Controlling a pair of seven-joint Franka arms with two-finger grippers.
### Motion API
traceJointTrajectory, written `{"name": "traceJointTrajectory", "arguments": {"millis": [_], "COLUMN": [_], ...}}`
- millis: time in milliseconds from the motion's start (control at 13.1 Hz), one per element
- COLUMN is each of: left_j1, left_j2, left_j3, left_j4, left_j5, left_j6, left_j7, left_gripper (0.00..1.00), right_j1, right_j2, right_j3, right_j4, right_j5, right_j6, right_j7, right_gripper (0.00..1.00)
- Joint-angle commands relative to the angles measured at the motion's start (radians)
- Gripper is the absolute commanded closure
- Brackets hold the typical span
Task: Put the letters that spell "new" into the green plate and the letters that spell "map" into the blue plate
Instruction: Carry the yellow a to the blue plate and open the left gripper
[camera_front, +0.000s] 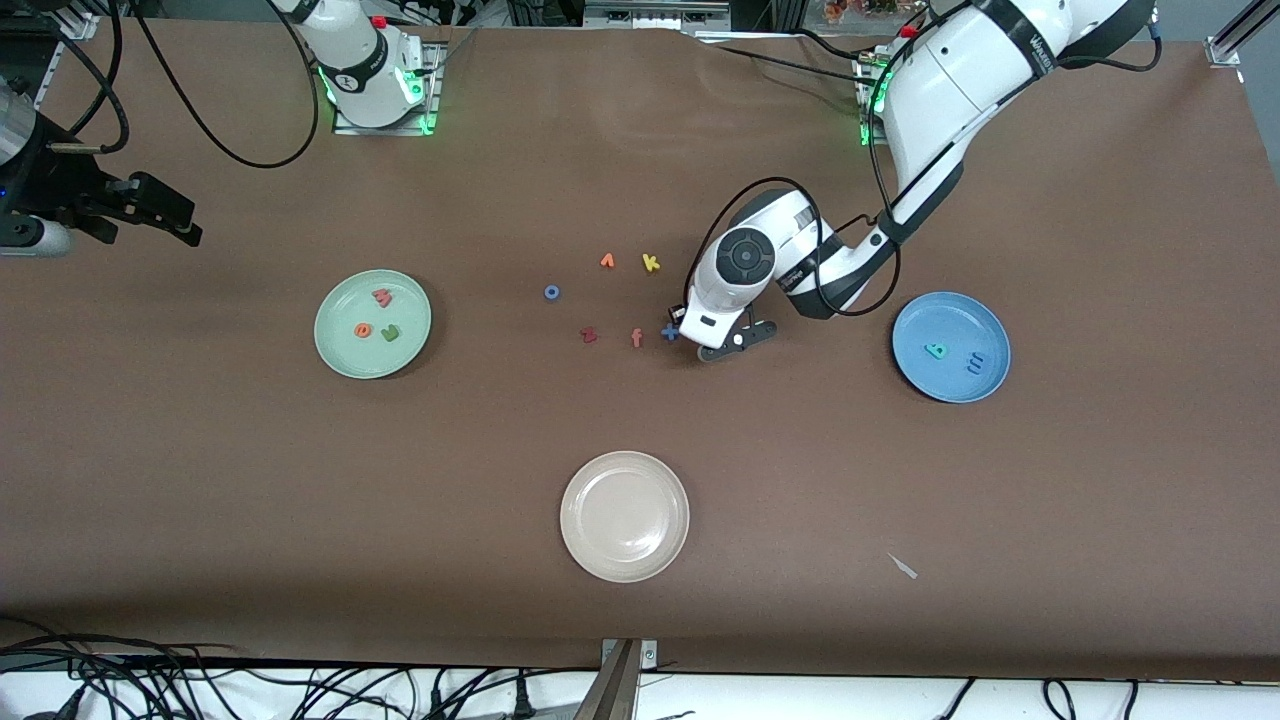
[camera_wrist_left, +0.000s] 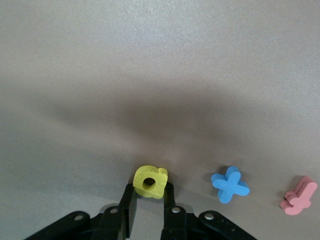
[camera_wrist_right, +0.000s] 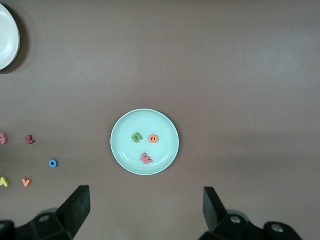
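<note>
In the middle of the front view, a little right of centre, the left gripper (camera_front: 722, 350) is down at the brown table (camera_front: 1000, 500), its fingers (camera_wrist_left: 127, 202) pressed together on the yellow a (camera_wrist_left: 151, 181), which sits right between the fingertips at the bottom centre of the left wrist view. Just beside it on the table lie a blue plus sign (camera_wrist_left: 230, 184) and, a little further along, a pink f (camera_wrist_left: 299, 196). The blue plate (camera_front: 950, 347), at centre right of the front view toward the left arm's end of the table, already holds the teal p (camera_front: 936, 350) and the blue m (camera_front: 974, 364). The green plate (camera_front: 372, 323), at centre left, holds the green n (camera_front: 390, 333), the orange e (camera_front: 363, 329) and the red w (camera_front: 382, 297). The right gripper (camera_wrist_right: 145, 207) waits high over the table, at the upper left edge of the front view, its fingers spread wide and empty.
</note>
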Motion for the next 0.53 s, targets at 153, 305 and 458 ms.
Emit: {"name": "traceJointTrajectory", "arguments": {"millis": [153,305,458], "left_j1": [0.029,0.035,0.082], "left_j2": [-0.043,-0.051,-0.081], "left_j3": [-0.006,-0.009,-0.036], "left_j4": [0.018,0.018,0.018], "left_j5": [0.011,0.005,0.001], "left_j6": [-0.141,-0.158,-0.237], "left_j7": [0.090,0.099,0.142], "left_gripper": [0.97,0.98,0.98], "right_j1": [-0.007,-0.005,-0.007], "right_j2": [0.012,0.012,0.012], "right_j3": [0.008,0.008,0.008], "right_j4": [0.028,0.028,0.028], "right_j5": [-0.004,-0.004,-0.004], "right_j6": [-0.023,-0.025,-0.023], "right_j7": [-0.011,-0.011,-0.011], "right_gripper": [0.00,0.00,0.00]}}
